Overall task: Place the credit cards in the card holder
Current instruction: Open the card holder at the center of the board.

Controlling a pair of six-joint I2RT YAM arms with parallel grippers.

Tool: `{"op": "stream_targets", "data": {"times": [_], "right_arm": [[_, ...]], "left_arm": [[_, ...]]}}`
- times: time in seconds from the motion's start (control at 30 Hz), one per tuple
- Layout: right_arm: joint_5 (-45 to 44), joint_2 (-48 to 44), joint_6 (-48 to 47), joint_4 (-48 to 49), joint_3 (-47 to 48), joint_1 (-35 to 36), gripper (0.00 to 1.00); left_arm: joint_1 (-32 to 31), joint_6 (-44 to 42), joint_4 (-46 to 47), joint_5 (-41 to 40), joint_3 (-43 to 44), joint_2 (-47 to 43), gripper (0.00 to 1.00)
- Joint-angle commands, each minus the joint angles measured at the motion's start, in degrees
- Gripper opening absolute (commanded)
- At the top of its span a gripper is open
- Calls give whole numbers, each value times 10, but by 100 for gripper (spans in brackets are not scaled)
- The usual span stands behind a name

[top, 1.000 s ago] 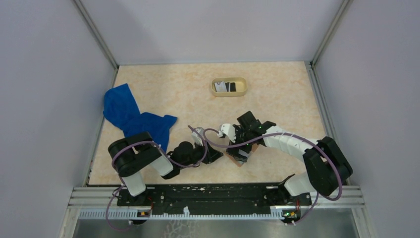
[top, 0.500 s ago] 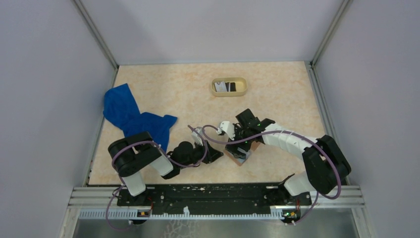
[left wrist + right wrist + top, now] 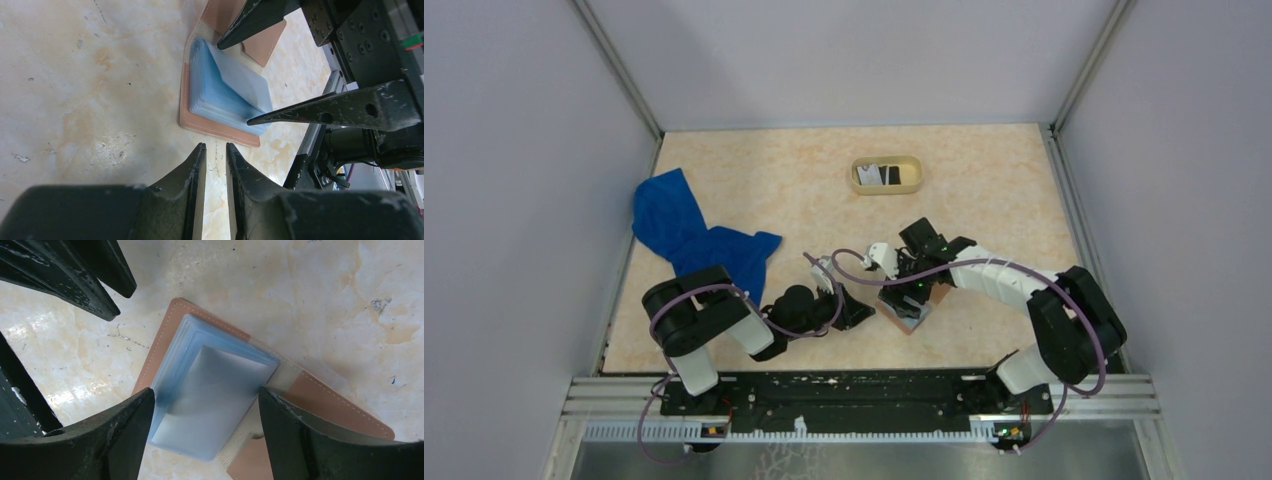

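While the cards [image 3: 879, 175] lie in the tray [image 3: 916, 178] beyond the holder [image 3: 330, 405], the right gripper [image 3: 205, 392] straddles its sleeves [image 3: 215, 405], grip unclear, probably to steady them; the left gripper [image 3: 215, 147], barely open and empty, sits beside.

The table [image 3: 754, 180] is shining like smooth polished stone, with tiny scratches and specks showing on it, and the blue cloth [image 3: 686, 232] by its left edge is looking soft, matt and crumpled. The card holder [image 3: 340, 405] is looking like matt pinkish leather with stitching along its rim, while its see-through blue plastic pockets are gleaming a little. The black fingers [image 3: 310, 450] of the right gripper [image 3: 205, 395] are looking hard, dull and scuffed.
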State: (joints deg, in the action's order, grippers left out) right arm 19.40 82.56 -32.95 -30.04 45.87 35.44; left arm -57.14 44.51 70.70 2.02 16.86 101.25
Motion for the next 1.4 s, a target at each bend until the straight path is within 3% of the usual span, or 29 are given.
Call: {"op": "stream_targets", "data": {"times": [0.0,0.3,0.5,0.67,0.83,1.03,1.2,1.37], "right_arm": [[-11,7,3,3,19,-1,74],[0,11,3,-7,27,-1,66],[-12,14,3,-6,27,-1,55],[-20,15,6,-5,30,-2,37],[48,12,17,-22,41,-25,26],[143,26,20,-51,53,-66,25],[143,33,26,-51,56,-76,27],[124,14,29,-40,52,-78,36]], "left_arm": [[-3,-2,23,4,4,4,27],[-3,-3,25,6,3,3,27],[-3,-4,26,7,3,3,27],[-3,-6,29,14,3,3,27],[-3,-15,30,37,18,3,27],[-3,-24,3,51,66,13,26],[-3,-26,-30,58,104,31,26],[-3,-26,-51,60,141,65,25]]}}
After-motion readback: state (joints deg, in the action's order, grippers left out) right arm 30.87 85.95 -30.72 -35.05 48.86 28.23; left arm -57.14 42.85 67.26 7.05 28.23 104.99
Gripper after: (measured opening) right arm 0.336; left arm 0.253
